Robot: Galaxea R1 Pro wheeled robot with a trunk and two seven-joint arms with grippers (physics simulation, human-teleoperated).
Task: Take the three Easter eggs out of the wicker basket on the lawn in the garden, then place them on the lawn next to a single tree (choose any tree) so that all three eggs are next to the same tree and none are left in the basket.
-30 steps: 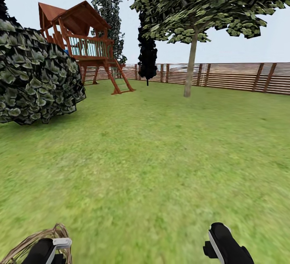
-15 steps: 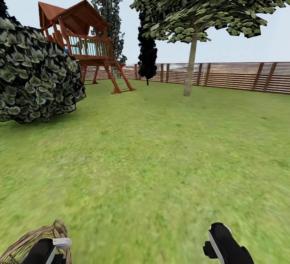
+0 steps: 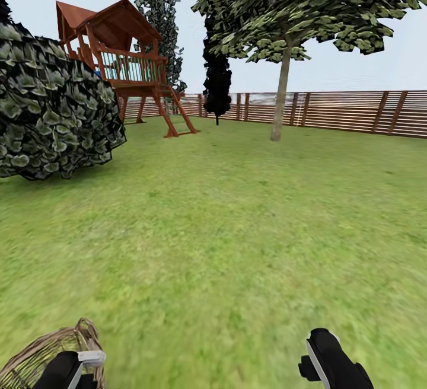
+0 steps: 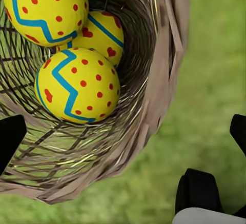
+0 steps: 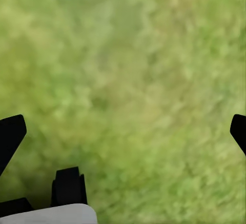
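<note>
On lawn [image 3: 237, 241]: wide green grass, fence [image 3: 350, 111] along the far side.
Basket [image 3: 41, 353]: bottom-left corner of head view, on the grass, just beside the left arm; rim partly behind the arm.
Eggs: all three in the basket, seen from the left wrist. Egg one [image 4: 77, 85] nearest the wall, egg two [image 4: 43, 8] touching it, egg three [image 4: 102, 34] tucked behind both against the weave. Yellow, blue zigzag, red dots.
Basket wall [image 4: 154, 80]: brown open weave, grass beside it.
Left gripper [image 4: 123, 131]: fingers wide apart, dark tips at both edges of the wrist view; one finger [image 4: 10, 139] over the weave, the other over grass. Holding nothing. Whether it touches the rim, can't tell.
Right gripper [image 5: 123, 131]: fingers wide apart, over bare blurred grass, holding nothing.
Right arm [image 3: 332, 362]: low at bottom right of head view, well apart from the basket.
Tree [image 3: 281, 89]: pale trunk, broad canopy, far across the lawn near the fence, well apart from the basket.
Black tree [image 3: 217, 89]: just beside it by the fence.
Playset [image 3: 127, 63]: red-brown, far left, with a tall narrow tree [image 3: 157, 15] behind it.
Bush [image 3: 53, 113]: big leafy mass at left, ahead of the basket.
</note>
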